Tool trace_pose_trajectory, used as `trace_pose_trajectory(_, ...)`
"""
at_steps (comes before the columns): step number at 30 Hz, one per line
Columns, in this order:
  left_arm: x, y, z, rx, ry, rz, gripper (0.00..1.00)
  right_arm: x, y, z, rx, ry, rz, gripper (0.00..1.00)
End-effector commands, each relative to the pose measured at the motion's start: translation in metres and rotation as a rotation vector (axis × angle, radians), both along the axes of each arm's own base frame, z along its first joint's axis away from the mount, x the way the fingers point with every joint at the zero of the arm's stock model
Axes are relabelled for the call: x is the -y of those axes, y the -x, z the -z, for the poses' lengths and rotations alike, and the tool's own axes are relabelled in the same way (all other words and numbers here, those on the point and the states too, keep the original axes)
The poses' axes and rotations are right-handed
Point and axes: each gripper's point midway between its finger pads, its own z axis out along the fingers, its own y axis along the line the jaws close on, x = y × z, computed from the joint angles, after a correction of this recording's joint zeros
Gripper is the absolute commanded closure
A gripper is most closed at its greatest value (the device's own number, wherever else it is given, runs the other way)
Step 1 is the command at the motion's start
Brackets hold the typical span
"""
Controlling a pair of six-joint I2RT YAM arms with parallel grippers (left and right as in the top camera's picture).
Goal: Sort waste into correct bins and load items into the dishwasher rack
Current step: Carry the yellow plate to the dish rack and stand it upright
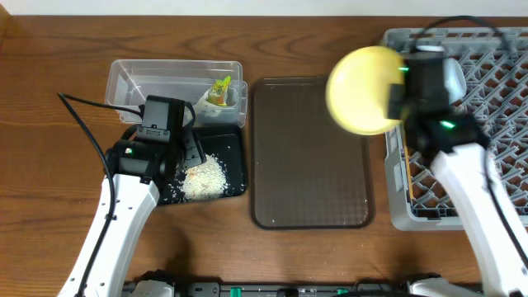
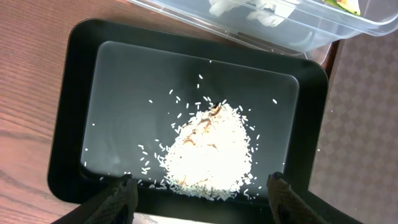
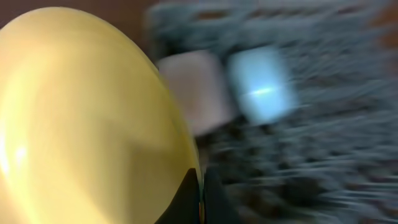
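Plate (image 1: 361, 91) upper right; rice (image 2: 211, 152) in black tray (image 2: 68, 124), lower left.
Right gripper (image 3: 200, 194) is pinching the plate's rim, fingers nearly closed, beside the rack (image 1: 495, 74); left gripper (image 2: 199, 198) is hovering over the rice, fingers (image 2: 118, 194) spread wide, holding nothing.

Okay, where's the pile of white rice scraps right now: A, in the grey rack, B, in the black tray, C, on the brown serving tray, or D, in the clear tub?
B: the left wrist view shows the rice heap lying inside the black tray.
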Motion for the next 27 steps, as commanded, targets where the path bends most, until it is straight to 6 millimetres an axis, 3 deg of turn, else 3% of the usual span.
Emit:
trace_pose_trajectory(1,-0.005,0.001,0.004,-0.011,-0.016,-0.021,0.3,0.061,0.022,-0.031,-0.031,0.283,0.094,0.99)
trace_pose_trajectory(5,-0.005,0.001,0.004,-0.011,-0.016,-0.021,0.3,0.112,0.047,-0.05,-0.087,0.458,0.26,0.99)
trace_pose_trajectory(11,-0.005,0.001,0.004,-0.011,-0.016,-0.021,0.3,0.143,0.062,-0.039,-0.183,0.503,0.359,0.99)
trace_pose_trajectory(22,-0.005,0.001,0.004,-0.011,-0.016,-0.02,0.3,0.145,0.045,0.009,-0.307,0.492,0.346,0.99)
trace_pose_trajectory(26,-0.005,0.001,0.003,-0.011,-0.015,-0.02,0.3,0.123,0.032,0.027,-0.273,0.372,0.298,0.97)
trace_pose_trajectory(27,-0.005,0.001,0.003,-0.011,-0.016,-0.021,0.3,0.114,0.027,0.03,-0.255,0.326,0.273,0.88)
